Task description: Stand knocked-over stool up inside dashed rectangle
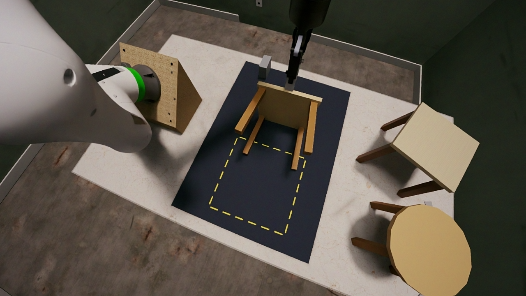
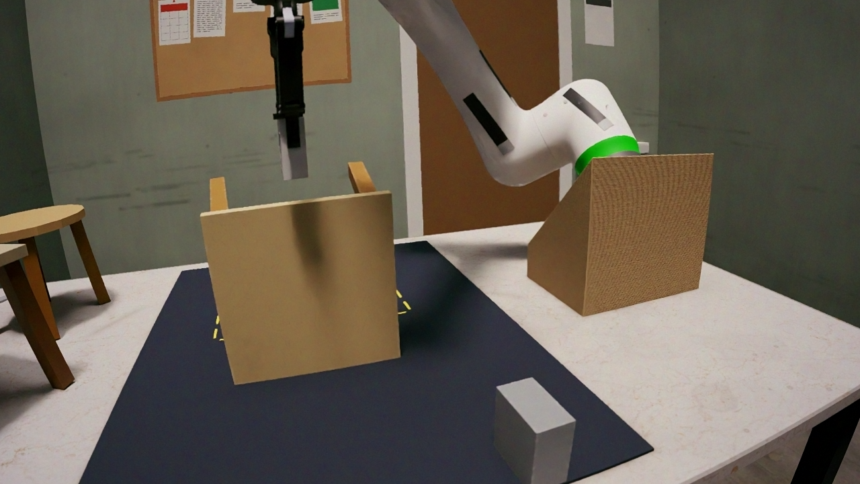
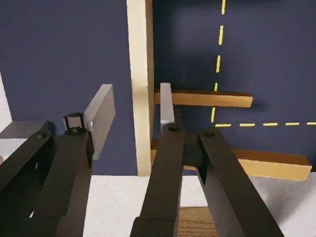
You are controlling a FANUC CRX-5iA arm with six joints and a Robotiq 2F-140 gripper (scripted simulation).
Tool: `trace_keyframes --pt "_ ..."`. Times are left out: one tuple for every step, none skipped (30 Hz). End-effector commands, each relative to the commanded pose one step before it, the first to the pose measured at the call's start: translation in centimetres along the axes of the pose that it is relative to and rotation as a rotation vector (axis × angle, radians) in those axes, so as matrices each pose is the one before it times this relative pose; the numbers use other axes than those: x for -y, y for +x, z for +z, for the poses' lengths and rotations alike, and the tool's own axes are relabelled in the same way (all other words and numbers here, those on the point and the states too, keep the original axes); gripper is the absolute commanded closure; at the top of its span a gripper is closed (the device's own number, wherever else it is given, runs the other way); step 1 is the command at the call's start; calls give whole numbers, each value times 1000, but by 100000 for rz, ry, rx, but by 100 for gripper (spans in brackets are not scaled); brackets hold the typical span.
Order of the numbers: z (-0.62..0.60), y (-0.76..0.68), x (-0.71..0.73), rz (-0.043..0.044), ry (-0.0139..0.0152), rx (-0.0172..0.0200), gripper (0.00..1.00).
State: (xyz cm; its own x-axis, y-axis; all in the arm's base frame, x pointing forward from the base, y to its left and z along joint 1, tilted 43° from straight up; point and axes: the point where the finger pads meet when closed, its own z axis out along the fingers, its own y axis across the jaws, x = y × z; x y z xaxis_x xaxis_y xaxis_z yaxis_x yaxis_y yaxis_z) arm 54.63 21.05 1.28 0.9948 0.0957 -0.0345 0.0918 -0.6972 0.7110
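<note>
The light wooden stool lies on its side on the dark mat, its square seat standing on edge. Its legs point toward the dashed yellow rectangle, and only the leg ends reach over the rectangle's near line. My gripper points down just above the seat's upper edge. Its fingers are partly open, one on each side of that edge, and hold nothing.
A grey block stands on the mat behind the stool's seat. A square stool and a round stool stand at one table end. The arm's cardboard wedge mount is at the other.
</note>
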Motion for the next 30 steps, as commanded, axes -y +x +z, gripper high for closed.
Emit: trace_keyframes --pt "87 41 17 12 78 -210 67" --pt "23 0 1 0 0 0 67" --pt "15 0 1 0 0 0 67" --pt "8 0 0 0 0 0 67" --pt "3 0 0 0 0 0 67" --pt "0 0 0 0 0 0 67" --pt "0 0 0 0 0 0 67" --pt "1 0 0 0 0 0 67" --pt "1 0 0 0 0 0 67" --pt "6 0 0 0 0 0 67" --pt "15 0 0 0 0 0 67" --pt "29 0 0 0 0 0 67" --pt "45 0 0 0 0 0 67" --pt "64 0 0 0 0 0 67" --pt "85 0 0 0 0 0 67" --pt "107 0 0 0 0 0 67" --pt "130 0 0 0 0 0 67" --pt "156 1 0 0 0 0 67" --pt "180 0 0 0 0 0 67" --pt "205 0 0 0 0 0 67" --pt "230 0 0 0 0 0 67" --pt "253 0 0 0 0 0 67" --pt "0 0 0 0 0 0 67" --pt "0 0 0 0 0 0 67" --pt "277 0 0 0 0 0 67" --pt "298 0 0 0 0 0 67" --pt "318 -1 0 0 0 0 67" --pt "338 0 0 0 0 0 67" --pt "354 0 0 0 0 0 67" --pt "367 0 0 0 0 0 67"
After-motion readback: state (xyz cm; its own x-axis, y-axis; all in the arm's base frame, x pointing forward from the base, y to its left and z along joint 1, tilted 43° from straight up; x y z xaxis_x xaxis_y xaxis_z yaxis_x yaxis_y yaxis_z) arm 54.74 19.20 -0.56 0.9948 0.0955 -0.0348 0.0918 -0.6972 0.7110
